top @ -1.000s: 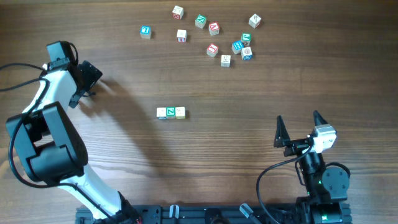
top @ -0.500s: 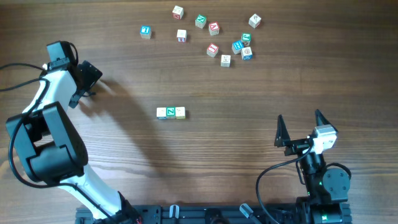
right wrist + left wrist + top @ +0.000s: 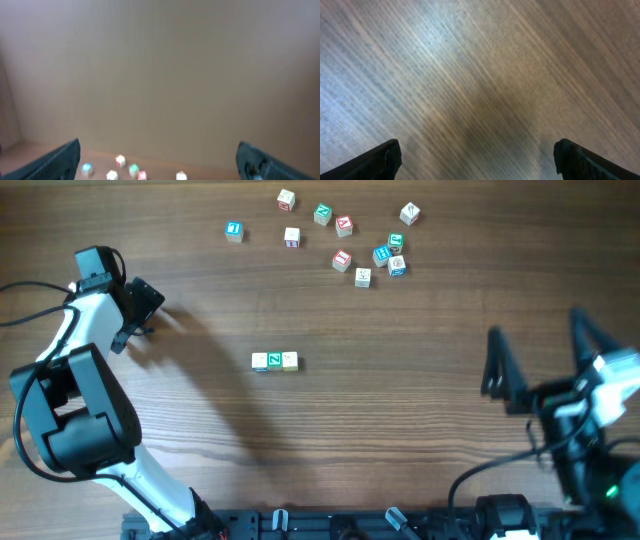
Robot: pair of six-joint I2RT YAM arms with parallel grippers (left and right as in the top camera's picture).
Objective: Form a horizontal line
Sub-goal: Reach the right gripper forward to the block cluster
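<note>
The horizontal line [image 3: 274, 361] is a short row of three touching letter cubes with white, green and yellowish tops, at the middle of the wooden table [image 3: 400, 440]. My left gripper [image 3: 138, 318] is open and empty at the far left, well away from the row; its wrist view shows only bare wood between the fingertips [image 3: 387, 157]. My right gripper [image 3: 540, 365] is open and empty at the right, raised and blurred. Its wrist view looks at a plain wall, with loose cubes [image 3: 120, 160] low in the frame.
Several loose letter cubes lie scattered at the back: a teal-topped one [image 3: 233, 230] alone at the left, a cluster [image 3: 385, 255] toward the right, and one [image 3: 409, 214] at the far right. My left arm's body [image 3: 75, 410] fills the left front.
My right gripper has risen and shifted right, now larger and blurred in the overhead view. The left arm and the cubes have not moved.
</note>
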